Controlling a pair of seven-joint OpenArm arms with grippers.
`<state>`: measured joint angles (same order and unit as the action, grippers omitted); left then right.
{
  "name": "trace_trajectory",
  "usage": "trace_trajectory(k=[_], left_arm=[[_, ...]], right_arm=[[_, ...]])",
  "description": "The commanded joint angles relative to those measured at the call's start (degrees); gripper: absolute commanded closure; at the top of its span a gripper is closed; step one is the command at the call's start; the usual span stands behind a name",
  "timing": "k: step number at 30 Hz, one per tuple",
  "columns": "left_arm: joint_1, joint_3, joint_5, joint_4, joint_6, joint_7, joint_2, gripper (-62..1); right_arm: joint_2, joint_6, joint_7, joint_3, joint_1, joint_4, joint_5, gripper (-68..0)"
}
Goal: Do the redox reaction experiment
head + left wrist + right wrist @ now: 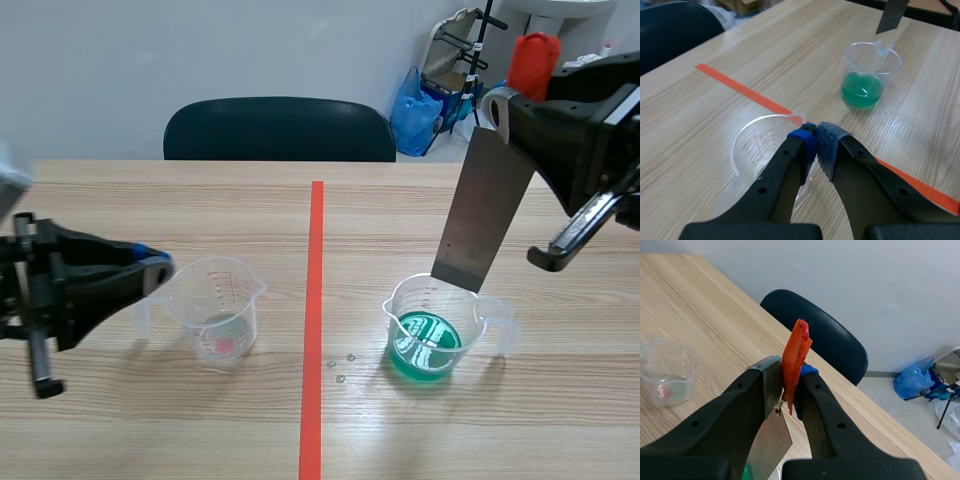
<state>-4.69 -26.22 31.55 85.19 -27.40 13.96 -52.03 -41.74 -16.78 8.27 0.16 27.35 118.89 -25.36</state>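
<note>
A clear beaker (215,305) with a little liquid and a pink-red bit at its bottom stands left of the tape line. My left gripper (158,268) is shut empty beside its rim; in the left wrist view the blue pads (807,142) meet with nothing between them. Right of the line stands a second beaker (435,330) holding green liquid (861,90). My right gripper (508,112) is shut on a grey metal plate (482,215) with an orange-red tag (795,352) at its top. The plate (771,442) hangs tilted, its lower edge just above the green beaker's rim.
An orange-red tape line (316,300) runs down the table's middle. A few small droplets (340,368) lie between the line and the green beaker. A dark chair (280,130) stands behind the far edge, with a blue bag (415,105) on the floor beyond.
</note>
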Motion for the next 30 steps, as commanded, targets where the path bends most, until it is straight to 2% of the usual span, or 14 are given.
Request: trace_trajectory(k=[1,6,9,11,19,21,25,30], left_arm=[[3.65,-1.99,0.66,-0.35,-0.26,-1.11,3.39,-2.1],[16.02,-12.92,1.01,-5.60,-0.17,-7.93,11.65,-2.1],[20.76,-17.68,3.61,-9.75,0.07,-9.55,15.91,-2.1],[22.99,-19.78,3.87,-12.41,0.04,-9.60,18.38,-2.1],[28.61,-24.26,4.79,-19.58,-0.44,-11.15,26.05,-2.1],[29.57,-25.20,5.95,-20.33,-0.50,-11.96,27.36,-2.1],[30.95,-25.97,5.97,-20.87,-2.01,-14.25,30.03,-2.1],[31.52,-25.97,5.99,-21.09,-1.99,-14.93,31.95,-2.1]], right_arm=[[-0.79,0.39,0.96,0.70,-0.66,1.29,-0.83,-2.0],[-0.79,0.39,1.14,0.70,-0.66,1.29,-0.83,-2.0],[-0.79,0.39,1.33,0.70,-0.68,1.29,-0.83,-1.9],[-0.79,0.39,1.36,0.70,-0.68,1.29,-0.83,-1.9],[-0.79,0.39,1.49,0.70,-0.68,1.29,-0.83,-2.0],[-0.79,0.39,1.49,0.70,-0.68,1.29,-0.83,-2.0],[-0.79,0.39,1.51,0.70,-0.68,1.29,-0.83,-1.9],[-0.79,0.39,1.49,0.70,-0.68,1.29,-0.83,-2.0]])
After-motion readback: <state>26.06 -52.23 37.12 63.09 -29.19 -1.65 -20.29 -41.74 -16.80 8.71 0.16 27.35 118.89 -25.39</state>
